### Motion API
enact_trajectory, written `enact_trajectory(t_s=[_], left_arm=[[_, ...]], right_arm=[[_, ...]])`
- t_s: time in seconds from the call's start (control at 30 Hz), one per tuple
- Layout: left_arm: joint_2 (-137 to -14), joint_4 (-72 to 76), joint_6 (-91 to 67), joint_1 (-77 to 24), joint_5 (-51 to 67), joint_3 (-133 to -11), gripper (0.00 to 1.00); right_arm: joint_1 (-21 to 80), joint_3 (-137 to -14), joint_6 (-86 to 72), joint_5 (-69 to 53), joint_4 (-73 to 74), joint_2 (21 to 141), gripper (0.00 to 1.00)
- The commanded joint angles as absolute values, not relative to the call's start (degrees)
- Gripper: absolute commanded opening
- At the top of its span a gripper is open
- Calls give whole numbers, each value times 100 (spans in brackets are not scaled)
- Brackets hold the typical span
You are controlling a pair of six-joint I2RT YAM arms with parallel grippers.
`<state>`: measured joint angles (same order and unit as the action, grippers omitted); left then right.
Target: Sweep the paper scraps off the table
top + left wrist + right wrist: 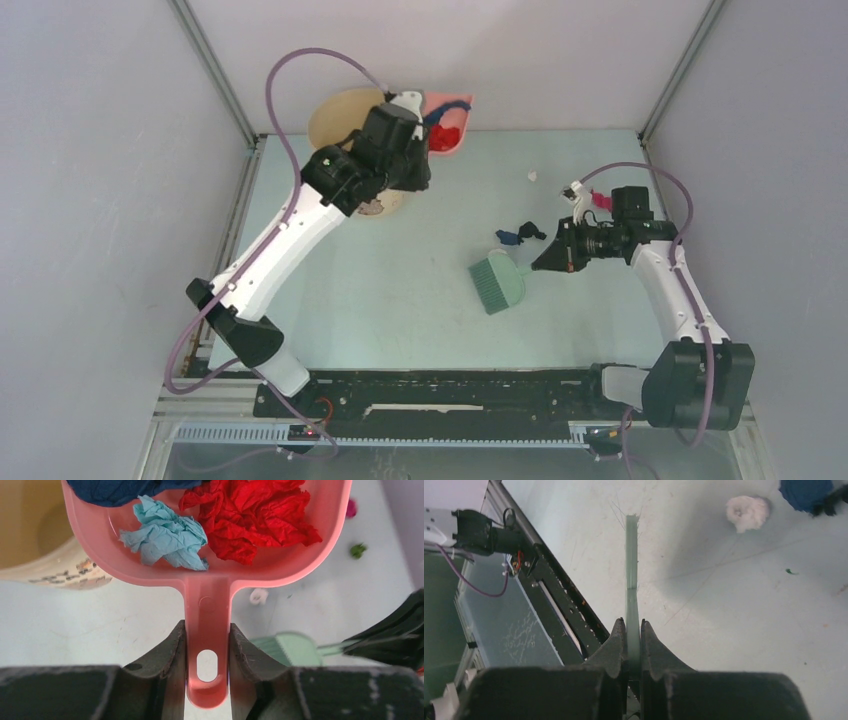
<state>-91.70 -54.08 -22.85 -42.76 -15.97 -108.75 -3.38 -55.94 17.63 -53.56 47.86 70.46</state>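
My left gripper (207, 630) is shut on the handle of the pink dustpan (210, 600), held at the back of the table (400, 290) next to a beige waste bin. Red (250, 515), teal (165, 537) and navy paper scraps lie in the pan. My right gripper (633, 627) is shut on the handle of the grey-green hand brush (497, 282), whose head is at the table's middle. Loose paper scraps lie on the table: white (532, 176), navy (520, 235) and magenta (603, 201). A green one (357, 550) shows in the left wrist view.
The beige waste bin stands at the back left, partly under my left arm. Grey metal rails edge the table. A black bar (450, 390) runs along the near edge between the arm bases.
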Motion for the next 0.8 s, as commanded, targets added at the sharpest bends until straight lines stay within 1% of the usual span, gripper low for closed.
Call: enact_trajectory(t_s=[0.0,0.13,0.23,0.43,0.5,0.6,0.77], left_arm=[[-9327,-5267,-2581,-3826,-790,-11700,0],[-9417,-5291,-2935,-3352,-525,-11967,0],[-9378,-5059,-3201,-2937,-156,-11827,0],[-9230,-3614,-3893,-2299,668,-10720,0],[-9209,-3022,-4458,-2070,1133,-10245,0],[-9077,-1660,-5446,-1838,1929,-9342,0],[-8999,-696,-6376,-1762,2032,-8814,0]], right_arm=[[-32,-5599,2294,-5764,4752,7068,0],[515,-5601,2348,-5413,4678,7014,0],[962,-5598,2390,-4873,4617,6894,0],[1764,-5467,2361,-4238,4399,6351,0],[1782,-5433,2253,-4290,4329,6270,0],[1695,-5425,2232,-4536,4414,6332,0],[1766,-5431,2269,-4143,4362,6297,0]])
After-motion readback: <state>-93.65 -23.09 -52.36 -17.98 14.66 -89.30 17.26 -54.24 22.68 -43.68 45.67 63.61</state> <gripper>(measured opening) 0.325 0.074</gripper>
